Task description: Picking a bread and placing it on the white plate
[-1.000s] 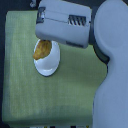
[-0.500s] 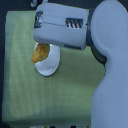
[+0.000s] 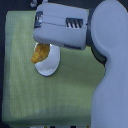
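Observation:
The bread (image 3: 40, 53), golden-orange and bumpy, hangs tilted with its upper end tucked under my gripper (image 3: 45, 44). The gripper is shut on the bread; its bulky white-grey housing hides the fingers themselves. Right below lies the white plate (image 3: 51, 66). The bread's lower end sits over the plate's rim on the exterior view's left. I cannot tell whether the bread touches the plate.
A green woven mat (image 3: 25, 95) covers the table under the plate. My large white arm (image 3: 112, 65) fills the exterior view's right side from top to bottom. Dark floor borders the mat on the exterior view's left.
The bread has come down and shifted slightly toward the exterior view's left, nearer the plate's rim, along with the gripper.

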Robot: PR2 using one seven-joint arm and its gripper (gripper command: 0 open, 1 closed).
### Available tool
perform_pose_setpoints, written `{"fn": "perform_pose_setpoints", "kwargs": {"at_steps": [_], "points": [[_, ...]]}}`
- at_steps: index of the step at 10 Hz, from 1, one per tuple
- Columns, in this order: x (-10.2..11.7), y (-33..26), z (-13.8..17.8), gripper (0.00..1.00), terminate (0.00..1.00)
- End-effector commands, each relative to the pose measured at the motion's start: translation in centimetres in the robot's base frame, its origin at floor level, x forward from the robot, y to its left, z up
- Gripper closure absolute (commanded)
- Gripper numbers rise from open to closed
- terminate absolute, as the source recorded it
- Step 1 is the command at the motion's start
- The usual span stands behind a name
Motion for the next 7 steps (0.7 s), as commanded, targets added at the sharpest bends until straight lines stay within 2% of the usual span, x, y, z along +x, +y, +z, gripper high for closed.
{"fn": "perform_pose_setpoints", "kwargs": {"at_steps": [1,7], "points": [[-0.51,0.63,-0.23,0.00,0.00],[-0.57,0.16,-0.48,0.00,0.00]]}}
